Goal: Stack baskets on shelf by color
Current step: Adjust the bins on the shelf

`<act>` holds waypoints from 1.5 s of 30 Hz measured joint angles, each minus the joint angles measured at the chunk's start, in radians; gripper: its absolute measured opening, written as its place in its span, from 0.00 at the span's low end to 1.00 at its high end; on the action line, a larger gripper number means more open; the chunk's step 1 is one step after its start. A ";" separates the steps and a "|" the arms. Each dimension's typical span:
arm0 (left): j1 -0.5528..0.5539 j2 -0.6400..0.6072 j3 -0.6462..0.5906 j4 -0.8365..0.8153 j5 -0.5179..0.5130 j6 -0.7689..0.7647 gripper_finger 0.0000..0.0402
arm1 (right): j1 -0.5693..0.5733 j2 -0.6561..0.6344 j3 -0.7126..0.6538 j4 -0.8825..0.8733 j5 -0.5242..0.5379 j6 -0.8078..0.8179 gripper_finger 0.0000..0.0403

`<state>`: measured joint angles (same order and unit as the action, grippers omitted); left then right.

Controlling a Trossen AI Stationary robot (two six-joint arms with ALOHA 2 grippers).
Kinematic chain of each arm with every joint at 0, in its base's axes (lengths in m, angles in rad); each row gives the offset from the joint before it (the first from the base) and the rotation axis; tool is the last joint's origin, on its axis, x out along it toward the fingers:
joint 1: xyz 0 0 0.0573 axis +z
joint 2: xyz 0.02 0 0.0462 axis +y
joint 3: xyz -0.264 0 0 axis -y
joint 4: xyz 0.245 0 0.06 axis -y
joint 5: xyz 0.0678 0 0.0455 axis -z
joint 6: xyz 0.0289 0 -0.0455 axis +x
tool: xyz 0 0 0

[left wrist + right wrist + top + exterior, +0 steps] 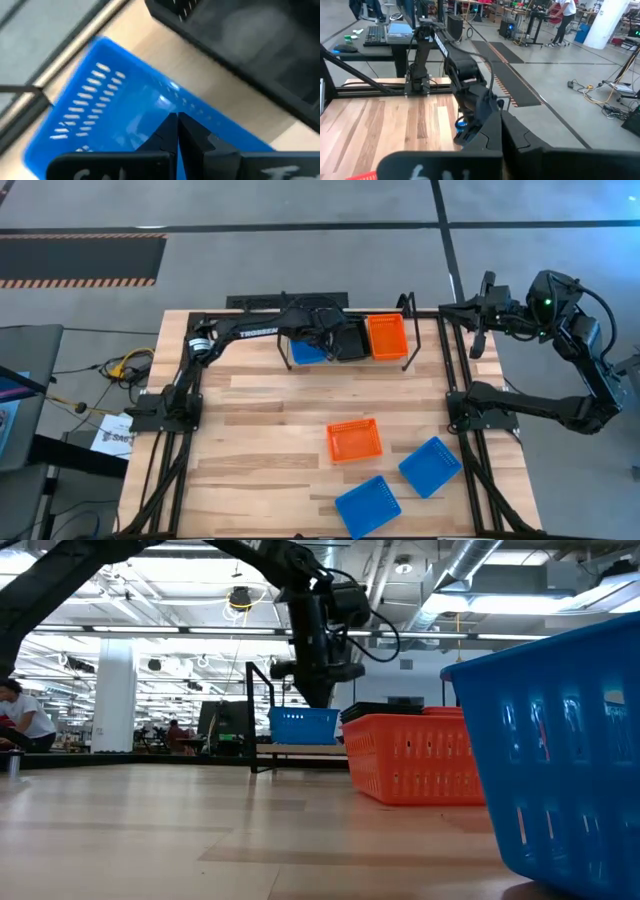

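A blue basket (pixel 306 352) (pixel 115 110) is at the shelf (pixel 262 354) on the table's far side, under my left gripper (pixel 320 340) (pixel 177 120), which is shut on it. In the low view the basket (pixel 304 726) is level and right at the shelf board; whether it touches the board does not show. Black baskets (pixel 346 340) and a red-orange basket (pixel 388 336) stand on the shelf to its right. My right gripper (pixel 462 310) (pixel 497 125) is raised beyond the table's far right corner, shut and holding nothing. My left gripper pinches a long side wall of the blue basket (pixel 165 100) between its two fingers. The fingers slant down from above and lie across the wall. The basket sits level below them, open side up.
On the tabletop lie a red-orange basket (pixel 354 440) (pixel 410 755) in the middle and two blue baskets (pixel 430 466) (pixel 367 505) near the front right; one fills the low view's right side (pixel 560 750). The shelf's black rod (pixel 75 50) runs beside the held basket.
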<state>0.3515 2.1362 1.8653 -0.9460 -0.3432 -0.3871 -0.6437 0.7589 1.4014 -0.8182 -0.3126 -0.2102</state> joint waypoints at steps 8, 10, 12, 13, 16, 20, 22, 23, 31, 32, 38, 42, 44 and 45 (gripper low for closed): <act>0.013 0.008 0.025 -0.049 -0.071 0.055 0.00 | 0.000 0.000 0.000 -0.035 0.000 0.000 0.01; 0.021 0.008 0.024 -0.050 -0.084 0.070 0.00 | 0.000 0.000 0.000 -0.035 0.001 0.000 0.01; 0.029 0.009 0.024 -0.043 -0.102 0.083 0.00 | 0.000 0.000 0.000 -0.035 0.001 0.000 0.01; 0.034 0.010 0.024 -0.041 -0.109 0.089 0.00 | 0.000 0.000 0.000 -0.035 0.002 0.000 0.01; 0.047 0.012 0.024 -0.018 -0.119 0.100 0.00 | 0.000 0.000 0.000 -0.035 0.002 0.000 0.01; 0.063 0.012 0.024 0.019 -0.123 0.122 0.00 | 0.000 0.000 0.000 -0.035 0.002 0.001 0.01; 0.069 0.012 0.024 0.042 -0.111 0.130 0.00 | 0.000 0.000 0.000 -0.035 0.002 0.001 0.01; 0.069 0.012 0.024 0.047 -0.111 0.133 0.00 | 0.000 0.000 0.000 -0.035 0.002 0.001 0.01; 0.071 0.012 0.024 0.061 -0.086 0.148 0.00 | 0.000 0.000 0.000 -0.035 0.003 0.001 0.01; 0.071 0.012 0.024 0.058 -0.080 0.148 0.00 | 0.000 0.000 0.000 -0.035 0.003 0.001 0.01; 0.071 0.012 0.000 0.019 -0.079 0.146 0.00 | 0.000 0.000 0.000 -0.035 0.003 0.001 0.01; 0.072 0.014 -0.006 0.015 -0.082 0.142 0.00 | 0.000 0.000 0.000 -0.035 0.003 0.001 0.01; 0.072 0.028 -0.004 0.032 -0.090 0.142 0.00 | 0.000 0.000 0.000 -0.035 0.004 0.001 0.01; 0.073 0.032 -0.005 0.021 -0.089 0.141 0.00 | 0.000 0.000 0.000 -0.035 0.004 0.001 0.01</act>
<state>0.4248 2.1681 1.8598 -0.9246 -0.4318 -0.2460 -0.6440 0.7589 1.4014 -0.8528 -0.3088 -0.2096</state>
